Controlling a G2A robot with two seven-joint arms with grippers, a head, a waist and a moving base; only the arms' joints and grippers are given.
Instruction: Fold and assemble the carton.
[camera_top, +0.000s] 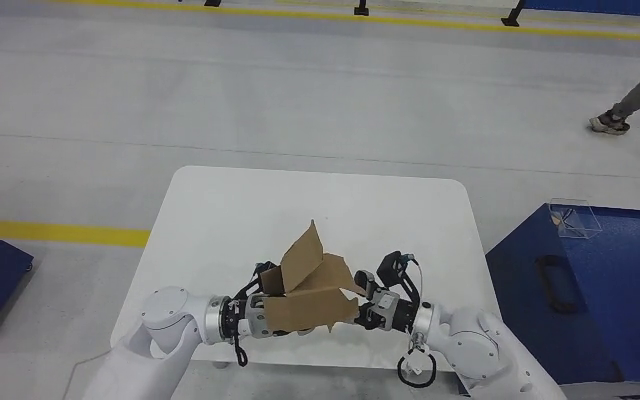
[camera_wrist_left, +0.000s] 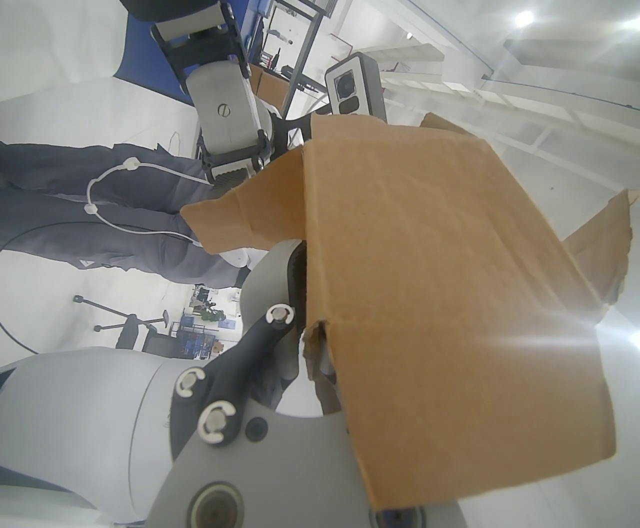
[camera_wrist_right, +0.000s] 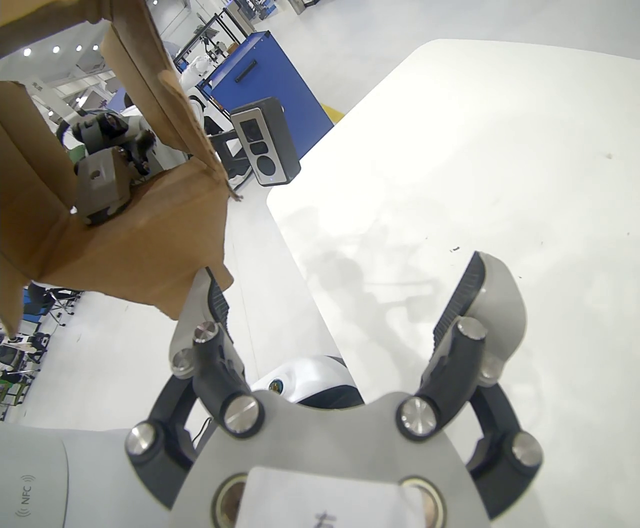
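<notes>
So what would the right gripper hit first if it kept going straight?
Probably the carton: its flap overlaps one finger of the right gripper. Between the fingers only the table lies ahead, though depth is unclear.

Brown cardboard carton (camera_top: 310, 305), half-folded, flaps splayed open, held aloft.

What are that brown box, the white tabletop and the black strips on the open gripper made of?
The carton looks like brown cardboard: matte, creased, with ragged edges. The table is smooth, white and faintly shiny, perhaps laminate or plastic. The right gripper has pads that are black and ribbed, probably rubber, on grey shells, metal or plastic.
</notes>
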